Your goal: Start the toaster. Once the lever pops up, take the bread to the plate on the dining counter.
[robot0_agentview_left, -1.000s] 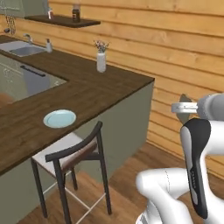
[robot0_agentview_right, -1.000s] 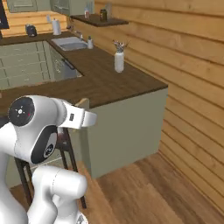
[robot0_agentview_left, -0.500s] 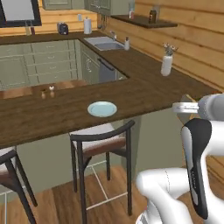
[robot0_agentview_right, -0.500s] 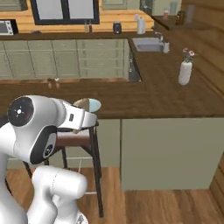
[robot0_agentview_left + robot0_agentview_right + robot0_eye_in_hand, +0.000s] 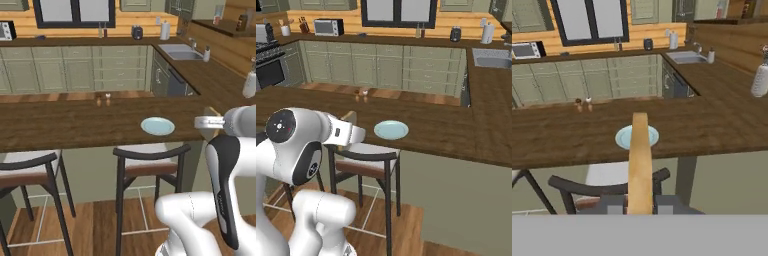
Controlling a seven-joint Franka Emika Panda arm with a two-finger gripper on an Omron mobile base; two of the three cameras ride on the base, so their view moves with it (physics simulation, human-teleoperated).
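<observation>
We carry the bread (image 5: 639, 160) pinched edge-on between the 2 pads of the gripper (image 5: 639, 204), at the bottom centre of the hand view. The slice shows there as a narrow tan strip standing up the middle of the frame, its long axis running from the fingers at the bottom edge toward the plate (image 5: 637, 136), its thin crust edge facing us. In the right base view a tan corner of it peeks out just behind the wrist, left of centre.

The plate lies on the dining counter (image 5: 60, 125), right of centre in the left base view at (image 5: 157, 126), above the stool (image 5: 150, 162).

To do this step well, we judge we should bring the hand over the counter edge, keep the slice lined up with the plate, lower it close, then tip it flat before letting go, so it lands inside the rim.
</observation>
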